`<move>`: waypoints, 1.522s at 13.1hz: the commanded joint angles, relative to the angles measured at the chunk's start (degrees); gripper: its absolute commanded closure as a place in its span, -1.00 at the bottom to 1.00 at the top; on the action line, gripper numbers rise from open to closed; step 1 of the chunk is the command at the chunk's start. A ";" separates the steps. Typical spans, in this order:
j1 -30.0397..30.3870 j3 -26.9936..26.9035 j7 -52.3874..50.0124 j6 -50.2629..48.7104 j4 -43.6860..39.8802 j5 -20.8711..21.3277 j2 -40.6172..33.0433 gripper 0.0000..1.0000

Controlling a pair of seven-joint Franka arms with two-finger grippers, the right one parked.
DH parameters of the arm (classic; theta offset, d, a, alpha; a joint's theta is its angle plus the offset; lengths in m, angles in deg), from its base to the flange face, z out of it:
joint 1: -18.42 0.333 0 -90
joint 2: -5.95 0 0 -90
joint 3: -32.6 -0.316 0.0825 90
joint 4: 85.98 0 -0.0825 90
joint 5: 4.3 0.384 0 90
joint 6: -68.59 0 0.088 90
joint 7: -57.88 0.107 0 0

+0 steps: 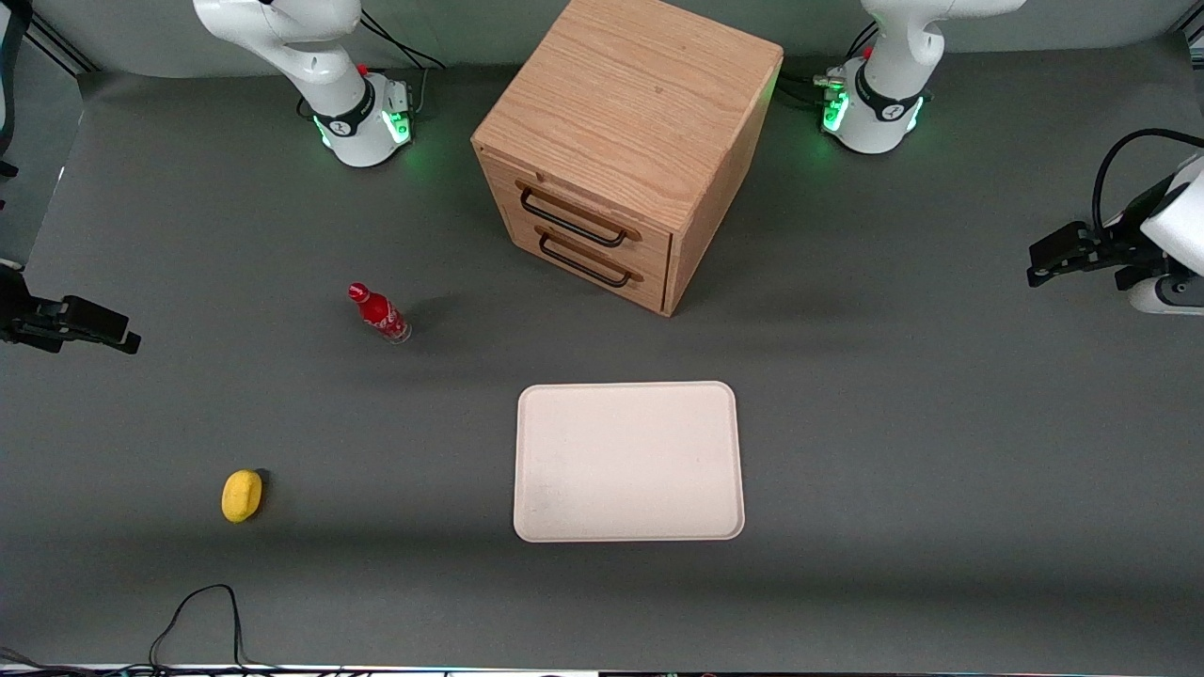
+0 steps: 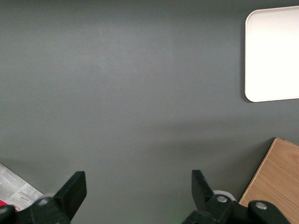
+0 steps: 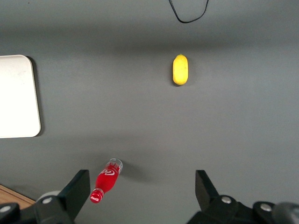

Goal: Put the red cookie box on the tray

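A: While the working arm hangs at its own end of the bench [image 1: 903, 451], the gripper [image 1: 1053, 259] sits above bare grey surface, well apart from the tray [image 1: 628, 461].

B: Jaws?

A: Spread wide in the left wrist view, with nothing between the fingers [image 2: 70, 193]. Gripper [image 2: 138, 198] holds nothing.

B: Red cookie box?

A: Only a corner shows, in the left wrist view: red cookie box [image 2: 14, 191], pale printed face with a sliver of red edge, lying flat on the bench just beside one finger. Cannot tell whether they touch. It does not show in the front view.

B: Tray state?

A: Cream-white, flat on the bench, nothing on it. It lies nearer the front camera than the wooden cabinet [image 1: 621, 141]. The left wrist view catches a corner of the tray [image 2: 273, 53] and an edge of the cabinet [image 2: 275, 186].

B: Other items?

A: Small red bottle [image 1: 378, 313], standing on the bench toward the parked arm's end, beside the cabinet's two drawers. Lemon [image 1: 242, 495], nearer the front camera than the bottle. Black cable [image 1: 198, 611] looping at the bench edge closest to the front camera.
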 commanded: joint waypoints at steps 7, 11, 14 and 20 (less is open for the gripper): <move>4.22 -1.41 0.96 -2.02 -0.37 0.77 -0.05 -1.00; 16.78 -1.50 6.76 -1.24 -0.46 2.43 2.23 -1.00; 27.16 -1.50 18.06 2.97 -0.64 3.76 4.78 -1.00; 46.41 -1.50 28.48 5.45 -0.02 3.67 6.11 -1.00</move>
